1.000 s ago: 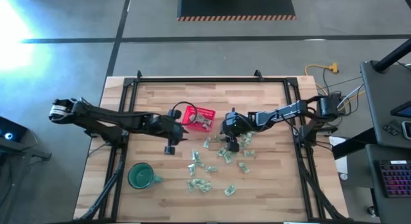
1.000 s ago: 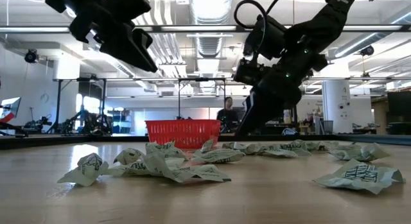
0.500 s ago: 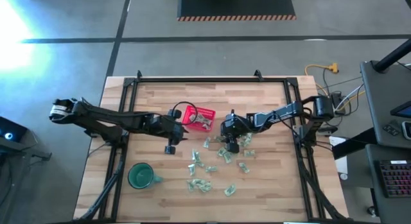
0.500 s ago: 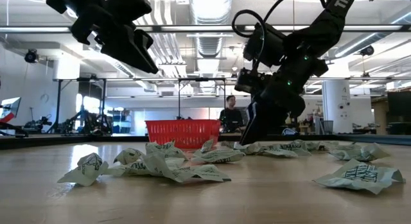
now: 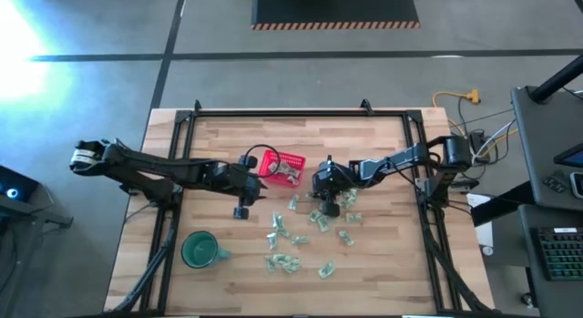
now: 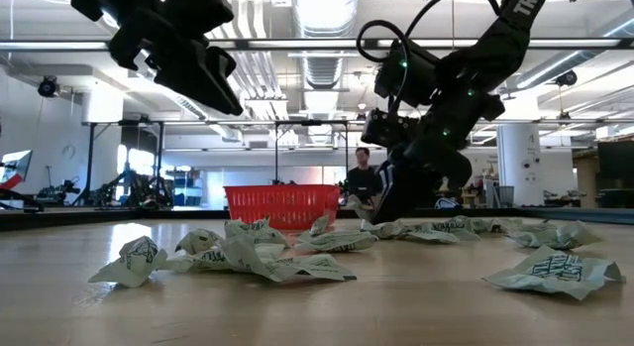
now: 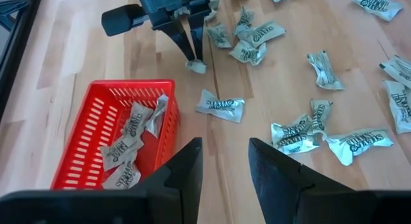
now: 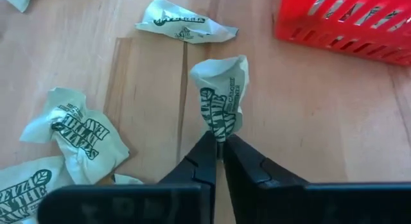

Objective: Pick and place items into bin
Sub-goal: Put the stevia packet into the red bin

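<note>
Wooden counter (image 5: 364,140) planks carry a green mug (image 5: 198,250) at the near left. Left gripper (image 5: 242,205), fingers parted and empty, hovers beside the red bin (image 5: 281,166). Wrapped items (image 5: 293,234) lie scattered nearby; right gripper (image 8: 219,142) pinches one wrapped item (image 8: 220,95) near the bin.

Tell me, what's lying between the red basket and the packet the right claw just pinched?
Only bare wood lies between the red basket and the pinched packet; the left wrist view shows it.
</note>
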